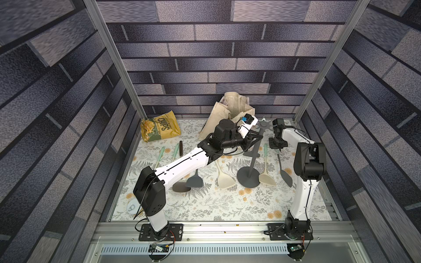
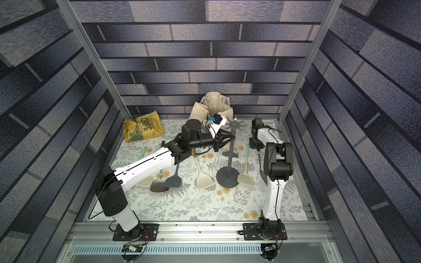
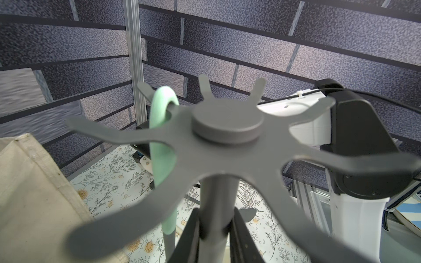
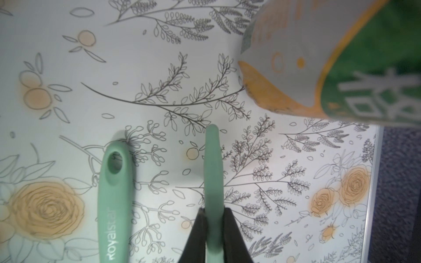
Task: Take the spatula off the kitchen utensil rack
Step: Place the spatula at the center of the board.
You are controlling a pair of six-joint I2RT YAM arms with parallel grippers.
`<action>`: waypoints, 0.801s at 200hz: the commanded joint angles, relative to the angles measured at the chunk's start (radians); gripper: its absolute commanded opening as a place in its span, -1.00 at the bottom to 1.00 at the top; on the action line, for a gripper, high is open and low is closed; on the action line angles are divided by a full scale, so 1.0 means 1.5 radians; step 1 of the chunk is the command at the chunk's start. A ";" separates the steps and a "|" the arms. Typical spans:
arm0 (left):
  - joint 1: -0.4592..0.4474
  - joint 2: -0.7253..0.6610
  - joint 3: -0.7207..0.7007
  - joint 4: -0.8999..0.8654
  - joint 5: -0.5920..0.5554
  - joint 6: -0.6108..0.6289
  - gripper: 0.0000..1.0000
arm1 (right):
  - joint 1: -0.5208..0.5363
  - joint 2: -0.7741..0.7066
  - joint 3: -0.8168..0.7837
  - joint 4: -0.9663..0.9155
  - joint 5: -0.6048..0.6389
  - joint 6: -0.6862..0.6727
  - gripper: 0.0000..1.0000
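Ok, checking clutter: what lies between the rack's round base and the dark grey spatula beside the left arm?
A cream spatula lies there, shown in both top views.

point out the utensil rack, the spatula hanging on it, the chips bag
kitchen utensil rack (image 1: pixel 245 181), a top view, on its round base
hanging spatula (image 3: pixel 161 159), left wrist view, on its green handle
chips bag (image 2: pixel 145 129), a top view, on its printed front

**Rack right of centre, spatulas around it**

The kitchen utensil rack (image 1: pixel 248 178) stands right of the desk's (image 1: pixel 205 209) centre, a hanging spatula (image 3: pixel 161 159) on a far-side spoke. A first spatula (image 1: pixel 225 181) lies just left of its base, a second spatula (image 1: pixel 267 176) seemingly touches the base's right edge, the rightmost spatula (image 1: pixel 286 175) beyond. Behind the rack sits a cloth bag (image 1: pixel 230 109); the chips bag (image 1: pixel 160 128) lies at the far left.
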 commanded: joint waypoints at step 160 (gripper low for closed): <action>-0.007 -0.019 0.012 0.062 0.018 -0.014 -0.54 | -0.008 0.055 0.026 -0.070 -0.075 -0.008 -0.76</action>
